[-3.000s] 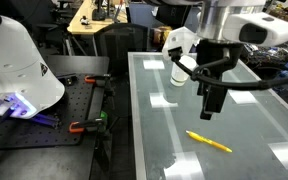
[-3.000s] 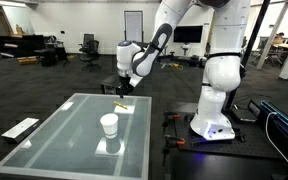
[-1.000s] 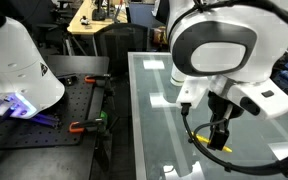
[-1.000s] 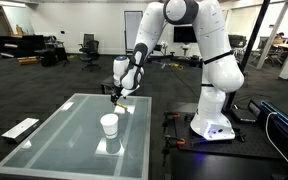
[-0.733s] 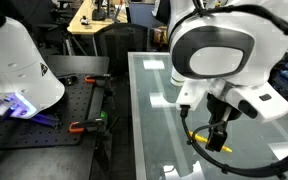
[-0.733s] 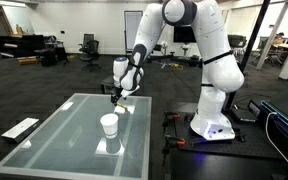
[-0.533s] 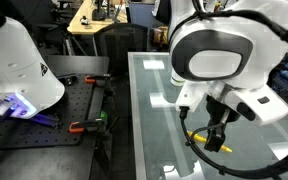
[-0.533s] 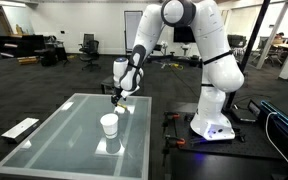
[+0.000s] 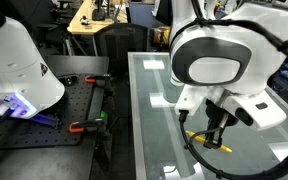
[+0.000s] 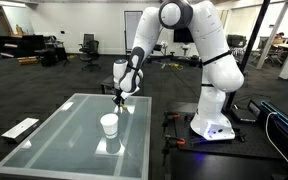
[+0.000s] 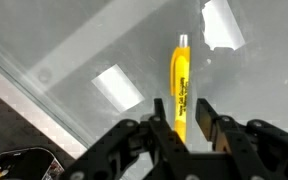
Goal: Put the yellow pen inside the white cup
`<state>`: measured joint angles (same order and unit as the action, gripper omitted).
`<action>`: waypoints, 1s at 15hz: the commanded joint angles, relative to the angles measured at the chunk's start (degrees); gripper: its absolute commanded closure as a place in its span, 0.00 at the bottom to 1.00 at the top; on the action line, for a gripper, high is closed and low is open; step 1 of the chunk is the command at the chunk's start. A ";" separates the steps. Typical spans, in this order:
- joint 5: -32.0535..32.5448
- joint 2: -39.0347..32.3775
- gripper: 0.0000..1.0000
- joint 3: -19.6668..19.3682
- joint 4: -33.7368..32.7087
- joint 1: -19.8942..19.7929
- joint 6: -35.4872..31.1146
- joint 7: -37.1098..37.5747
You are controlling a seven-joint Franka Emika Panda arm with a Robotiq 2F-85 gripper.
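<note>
Logged yellow pen (image 11: 182,85) flat on glass bench (image 9: 156,112), dark print along barrel, pale tip pointing away from claw (image 11: 184,120). Noted claw lowered onto pen's near end, one finger (image 11: 162,115) close on either side, barrel running straight between them. Could not tell whether pinching pen or merely flanking it. Saw same pen (image 9: 222,146) in an exterior view, partly hidden behind claw (image 9: 214,136), near bench's edge. Located white cup (image 10: 109,125) upright on bench (image 10: 59,135), mouth up, apart from pen and claw (image 10: 119,100). Noted white robot base (image 10: 212,122) beside bench.
</note>
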<state>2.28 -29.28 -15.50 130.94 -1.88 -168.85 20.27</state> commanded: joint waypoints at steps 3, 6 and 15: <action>-1.59 -0.25 1.00 0.02 -0.92 -0.11 0.21 -2.40; -1.02 1.81 0.97 -0.74 0.27 0.96 0.16 -2.12; 7.12 12.47 0.97 -6.45 2.84 9.51 6.68 -0.19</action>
<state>5.97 -22.34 -20.11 131.60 4.92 -166.24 20.28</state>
